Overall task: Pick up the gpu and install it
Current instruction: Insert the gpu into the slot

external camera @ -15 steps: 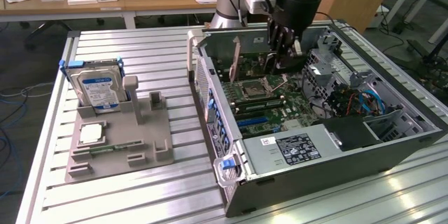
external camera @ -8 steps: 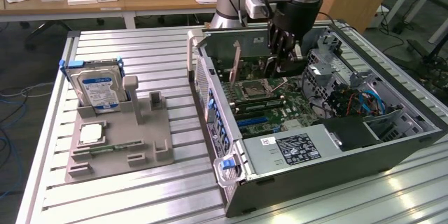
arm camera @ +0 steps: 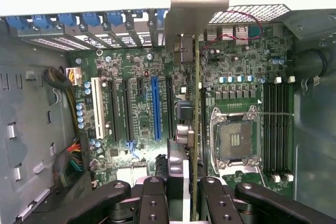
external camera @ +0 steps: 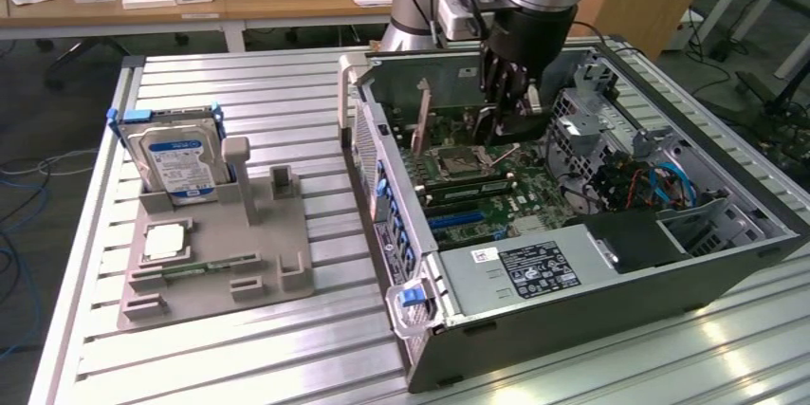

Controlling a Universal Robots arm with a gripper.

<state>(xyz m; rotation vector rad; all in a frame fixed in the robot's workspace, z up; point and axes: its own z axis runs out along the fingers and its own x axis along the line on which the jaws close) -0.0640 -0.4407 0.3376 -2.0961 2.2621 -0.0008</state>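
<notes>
One gripper (arm camera: pixel 182 195) clamping one gpu (arm camera: pixel 196 103), one hard drive (external camera: pixel 177 163)

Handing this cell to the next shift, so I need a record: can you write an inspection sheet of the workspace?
Surface: slatted metal table carrying an open computer case and a grey holder.
Job's things: graphics card edge-on over the motherboard inside the case; it is not seated.
Clutter: hard drive upright in the holder, small square chip lying on it.
Grippers: gripper inside the case, shut on the graphics card.
Cables: blue cables in the case; loose cables on the floor at the exterior view's left.
Surroundings: wooden desks behind the table.
</notes>
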